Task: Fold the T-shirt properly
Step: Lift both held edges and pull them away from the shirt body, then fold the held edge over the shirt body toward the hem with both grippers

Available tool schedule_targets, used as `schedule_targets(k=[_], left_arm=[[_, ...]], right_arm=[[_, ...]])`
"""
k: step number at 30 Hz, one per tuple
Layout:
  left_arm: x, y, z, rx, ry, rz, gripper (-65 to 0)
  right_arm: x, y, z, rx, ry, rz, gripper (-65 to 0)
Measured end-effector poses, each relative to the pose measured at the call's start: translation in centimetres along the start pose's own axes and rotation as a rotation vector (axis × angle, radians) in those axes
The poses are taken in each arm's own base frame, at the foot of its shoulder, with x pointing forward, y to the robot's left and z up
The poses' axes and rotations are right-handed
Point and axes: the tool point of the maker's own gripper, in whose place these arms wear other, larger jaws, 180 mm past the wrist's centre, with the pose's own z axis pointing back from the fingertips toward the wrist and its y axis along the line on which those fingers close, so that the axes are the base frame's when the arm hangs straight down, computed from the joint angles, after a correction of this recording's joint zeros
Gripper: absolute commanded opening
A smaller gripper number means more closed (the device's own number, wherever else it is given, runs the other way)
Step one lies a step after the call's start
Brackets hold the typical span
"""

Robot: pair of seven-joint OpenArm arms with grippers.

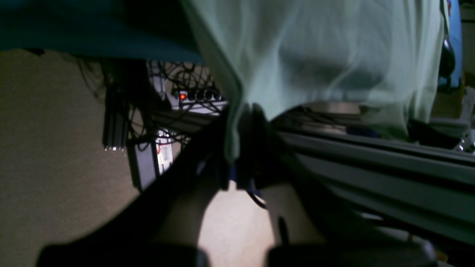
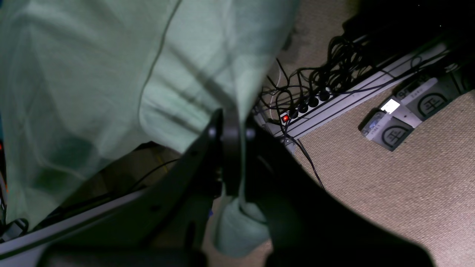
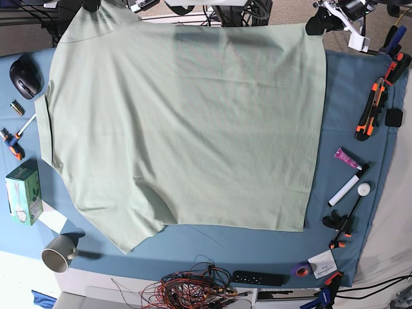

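The pale sage-green T-shirt [image 3: 187, 129] hangs spread out over the teal-blue tablecloth [image 3: 360, 212], held up by its two far corners. My left gripper [image 3: 317, 24] grips the far right corner. In the left wrist view the left gripper [image 1: 239, 126] is shut, with a fold of the T-shirt [image 1: 315, 55] pinched between its dark fingers. My right gripper [image 3: 91, 5] holds the far left corner at the top edge of the base view. In the right wrist view the right gripper [image 2: 231, 126] is shut on the T-shirt [image 2: 92, 74], and a bunch of cloth hangs below the jaws.
Left of the shirt lie a black mouse [image 3: 26, 77], a green box [image 3: 24, 192] and a grey mug [image 3: 59, 252]. On the right are an orange utility knife [image 3: 370, 109], a marker [image 3: 344, 188] and purple tape [image 3: 299, 270]. Tangled wires [image 3: 193, 290] lie along the near edge.
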Motion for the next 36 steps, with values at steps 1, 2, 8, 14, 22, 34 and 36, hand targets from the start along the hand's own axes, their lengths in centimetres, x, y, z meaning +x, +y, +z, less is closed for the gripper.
schedule_targets(k=[1, 2, 8, 14, 22, 34, 36], left_arm=[[-0.1, 0.0, 0.0, 0.0, 0.005, -0.001, -65.0], [-0.1, 0.0, 0.0, 0.0, 0.004, 0.0, -65.0], [-0.5, -0.1, 0.2, -0.005, 0.009, 0.017, -65.0], [-0.5, -0.2, 0.2, -0.008, 0.006, 0.016, -65.0], [0.7, -1.8, -0.1, -0.098, -0.031, -0.045, -65.0], [4.4, -2.3, -1.7, -0.132, -0.096, -0.122, -65.0], [5.0, -2.3, -2.0, -0.135, -0.098, -0.148, -65.0]], right_arm=[[0.0, 0.0, 0.0, 0.001, 0.0, 0.0, -65.0], [0.0, 0.0, 0.0, 0.0, 0.0, 0.0, -65.0], [0.1, 0.0, 0.0, 0.0, -0.003, 0.0, -65.0], [0.6, 0.4, -0.3, 0.017, -0.025, -0.011, -65.0], [2.3, 2.2, -0.6, 0.053, -0.056, 0.046, -65.0], [7.3, 6.3, -4.2, 0.151, -0.185, 0.136, -65.0], [8.2, 6.9, -4.9, 0.16, -0.21, 0.153, -65.0]])
